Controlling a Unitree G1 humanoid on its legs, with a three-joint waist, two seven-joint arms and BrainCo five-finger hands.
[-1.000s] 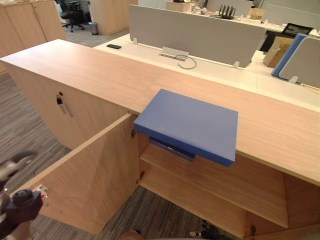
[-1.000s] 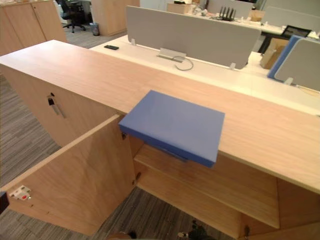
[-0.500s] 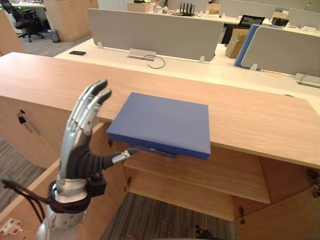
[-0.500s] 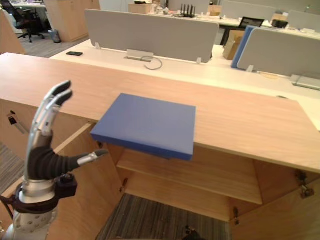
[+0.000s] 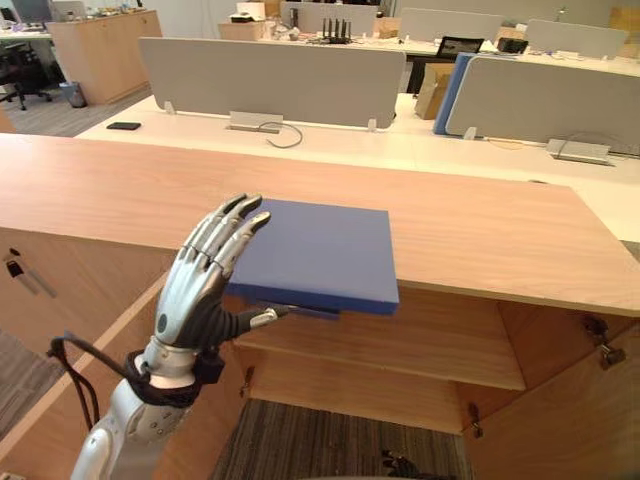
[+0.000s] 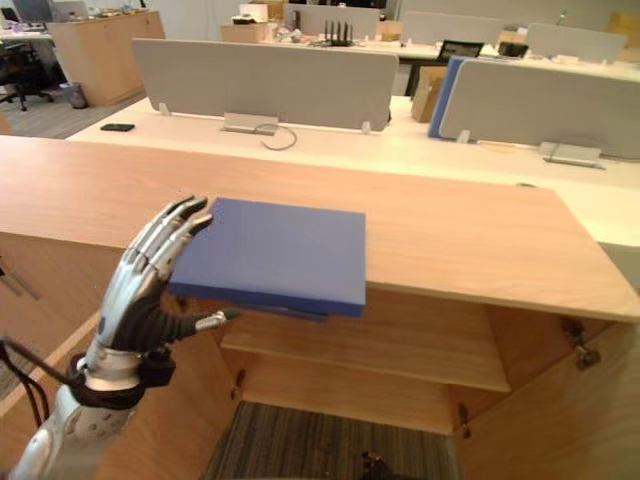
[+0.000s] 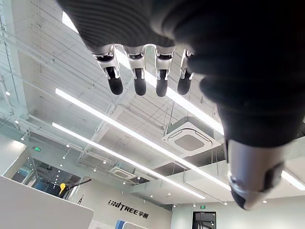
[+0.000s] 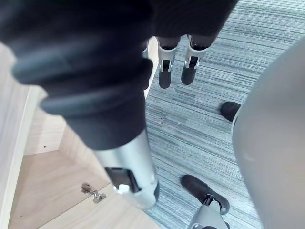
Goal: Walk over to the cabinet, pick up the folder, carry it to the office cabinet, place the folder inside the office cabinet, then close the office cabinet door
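A flat blue folder lies on the wooden cabinet top, its near edge jutting out over the open cupboard below. My left hand is raised at the folder's left side, open, with straight fingers pointing up and away. Their tips line up with the folder's left edge; I cannot tell if they touch it. The thumb points under the overhanging edge. In the left wrist view the fingers stand straight against the ceiling. My right hand hangs low over the carpet, fingers relaxed and holding nothing.
The cupboard under the folder is open: a shelf inside, the left door swung out toward me, the right door out at the lower right. A key sticks out of the neighbouring door. Grey desk screens stand behind.
The camera has moved, so the cabinet now faces me squarely. My left hand came in from the left and closed in on the folder's left edge. The folder has not moved.
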